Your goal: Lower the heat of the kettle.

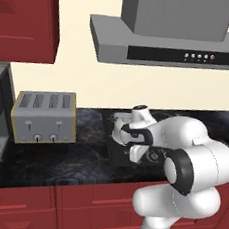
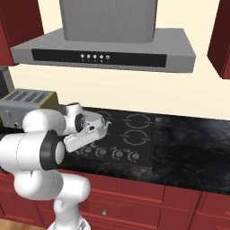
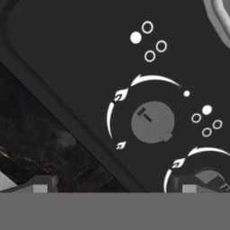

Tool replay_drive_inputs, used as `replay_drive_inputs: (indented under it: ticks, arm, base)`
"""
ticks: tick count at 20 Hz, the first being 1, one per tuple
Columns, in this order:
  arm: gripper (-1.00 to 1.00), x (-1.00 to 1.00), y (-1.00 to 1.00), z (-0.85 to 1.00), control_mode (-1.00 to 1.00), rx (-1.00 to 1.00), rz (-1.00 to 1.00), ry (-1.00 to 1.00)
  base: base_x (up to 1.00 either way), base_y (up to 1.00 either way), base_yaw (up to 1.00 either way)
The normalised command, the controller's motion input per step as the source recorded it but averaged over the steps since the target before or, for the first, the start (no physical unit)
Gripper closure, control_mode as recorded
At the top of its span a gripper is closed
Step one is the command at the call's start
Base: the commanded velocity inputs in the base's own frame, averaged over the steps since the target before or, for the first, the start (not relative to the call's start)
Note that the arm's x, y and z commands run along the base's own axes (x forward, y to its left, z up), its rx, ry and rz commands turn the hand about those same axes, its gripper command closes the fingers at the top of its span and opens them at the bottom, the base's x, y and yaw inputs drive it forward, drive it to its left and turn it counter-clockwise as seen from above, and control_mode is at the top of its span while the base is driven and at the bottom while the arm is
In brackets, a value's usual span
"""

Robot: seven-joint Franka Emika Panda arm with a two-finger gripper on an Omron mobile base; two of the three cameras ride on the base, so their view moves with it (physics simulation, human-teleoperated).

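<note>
The white kettle [image 1: 118,129] stands on the black cooktop [image 1: 113,155], mostly hidden behind my hand; part of it with the spout [image 2: 103,122] shows past the wrist. In the hand view my gripper [image 3: 119,186] is open, its fingertips [image 3: 41,184] wide apart just above the cooktop's knob panel. A grey round knob [image 3: 152,122] with a dark marker line lies ahead between the tips. A second knob [image 3: 207,176] sits partly behind the right tip. The kettle's pale curved edge [image 3: 222,17] shows in the top right corner.
A silver four-slot toaster [image 1: 45,116] stands on the dark stone counter [image 1: 86,133] left of the cooktop. Two bare burners [image 2: 136,129] and a row of knobs [image 2: 117,154] lie to the right of my hand. A grey hood [image 2: 108,49] hangs overhead, between red cabinets.
</note>
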Motion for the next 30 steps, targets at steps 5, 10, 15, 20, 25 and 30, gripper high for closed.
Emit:
replay_drive_inputs:
  ticks: [5,10,15,20,25,30]
  arm:
    - [-1.0,0.15,0.0,-0.17,-1.0,0.0,0.06,0.01]
    - [-1.0,0.12,0.0,-0.11,-1.0,0.0,0.05,0.01]
    - [-1.0,0.02,0.0,-0.07,-1.0,0.0,0.01,0.01]
    - [-1.0,0.01,-0.01,0.0,-1.0,0.0,0.0,0.0]
    - [-1.0,0.04,-0.01,0.0,-1.0,0.0,0.0,0.0]
    - [-1.0,0.0,-0.03,-0.01,-1.0,0.0,0.0,0.0]
  base:
    - [0.0,0.0,0.0]
    - [0.0,0.0,0.0]
    - [0.0,0.0,0.0]
    - [0.0,0.0,0.0]
    - [0.0,0.0,0.0]
    - [0.0,0.0,0.0]
